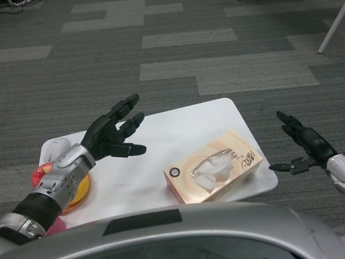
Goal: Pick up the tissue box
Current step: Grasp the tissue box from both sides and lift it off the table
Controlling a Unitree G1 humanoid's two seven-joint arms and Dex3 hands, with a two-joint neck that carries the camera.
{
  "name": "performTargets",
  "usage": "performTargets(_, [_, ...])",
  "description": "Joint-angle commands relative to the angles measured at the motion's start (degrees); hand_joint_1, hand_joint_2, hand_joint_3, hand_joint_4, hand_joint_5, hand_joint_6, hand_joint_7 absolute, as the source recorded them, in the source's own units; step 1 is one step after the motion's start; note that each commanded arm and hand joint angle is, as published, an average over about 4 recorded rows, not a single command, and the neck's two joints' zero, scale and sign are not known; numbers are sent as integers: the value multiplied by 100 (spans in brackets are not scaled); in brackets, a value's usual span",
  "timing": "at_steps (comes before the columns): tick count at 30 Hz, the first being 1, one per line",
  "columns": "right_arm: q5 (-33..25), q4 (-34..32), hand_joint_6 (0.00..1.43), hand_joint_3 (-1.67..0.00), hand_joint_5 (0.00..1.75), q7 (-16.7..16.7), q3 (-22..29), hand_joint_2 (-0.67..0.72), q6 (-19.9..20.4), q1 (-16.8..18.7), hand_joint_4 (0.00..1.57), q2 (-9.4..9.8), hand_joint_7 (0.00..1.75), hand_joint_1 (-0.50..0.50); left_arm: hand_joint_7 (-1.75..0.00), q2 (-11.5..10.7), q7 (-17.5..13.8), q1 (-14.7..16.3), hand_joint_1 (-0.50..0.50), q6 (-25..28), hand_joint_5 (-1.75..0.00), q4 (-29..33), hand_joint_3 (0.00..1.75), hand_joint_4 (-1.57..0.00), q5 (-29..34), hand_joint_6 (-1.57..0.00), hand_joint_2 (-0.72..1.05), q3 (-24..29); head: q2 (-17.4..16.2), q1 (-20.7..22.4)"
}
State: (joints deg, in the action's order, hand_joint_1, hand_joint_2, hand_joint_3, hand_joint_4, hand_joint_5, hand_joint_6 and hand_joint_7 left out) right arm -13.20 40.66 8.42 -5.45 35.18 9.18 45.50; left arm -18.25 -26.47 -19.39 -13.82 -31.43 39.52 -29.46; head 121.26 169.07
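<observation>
The tissue box (214,170) is a peach and cream carton with a clear plastic slot on top. It lies flat and slanted near the front right of the white table (178,127). My left hand (114,134) hovers above the table's left part, fingers spread, holding nothing, well left of the box. My right hand (300,145) is off the table's right edge, fingers apart and empty, a short way right of the box.
An orange plate (81,191) with a red fruit (41,175) sits at the table's left front, partly under my left forearm. A white rounded object (56,148) lies behind it. Grey carpet surrounds the small table. A white pole (330,29) stands at far right.
</observation>
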Motion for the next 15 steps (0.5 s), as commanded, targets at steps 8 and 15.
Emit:
performTargets(8, [19, -111, 0, -32, 10, 143, -815, -29, -3, -8, 0, 196, 0, -29, 0, -566, -192, -243, 50, 310, 0, -48, 17, -4, 258, 0, 105, -588, -14, -71])
performTargets(15, [37, -95, 0, -34, 10, 307, -1101, -29, -5, -171, 0, -171, 0, -29, 0, -550, -208, -261, 50, 319, 0, -72, 17, -4, 258, 0, 105, -647, -39, -45])
